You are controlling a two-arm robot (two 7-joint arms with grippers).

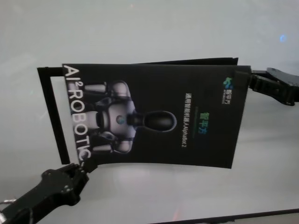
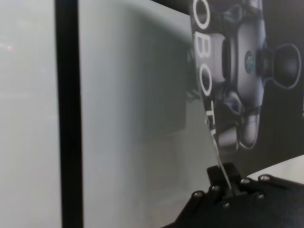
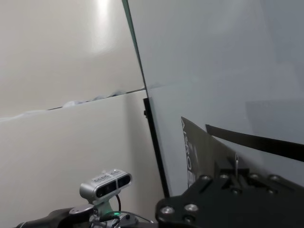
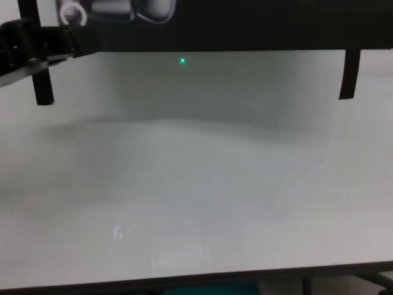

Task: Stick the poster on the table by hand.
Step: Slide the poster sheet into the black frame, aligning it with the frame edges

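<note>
The poster (image 1: 154, 116), black with a white-grey robot figure and white letters, hangs spread between my two grippers above the white table (image 1: 140, 28). My left gripper (image 1: 84, 164) is shut on its near left corner by the letters; the left wrist view shows the sheet's edge (image 2: 216, 142) pinched between the fingers (image 2: 219, 176). My right gripper (image 1: 250, 79) is shut on the far right corner, and the thin edge sits in its jaws in the right wrist view (image 3: 235, 173). In the chest view the poster (image 4: 245, 24) hangs clear above the table (image 4: 196, 184).
Narrow black strips lie on the table beneath the poster: a frame-like one on the left (image 1: 46, 112) and one along the far edge (image 1: 187, 61). Two strip ends lie on the table in the chest view (image 4: 43, 80) (image 4: 349, 74). A grey camera (image 3: 104, 183) stands beyond the table edge.
</note>
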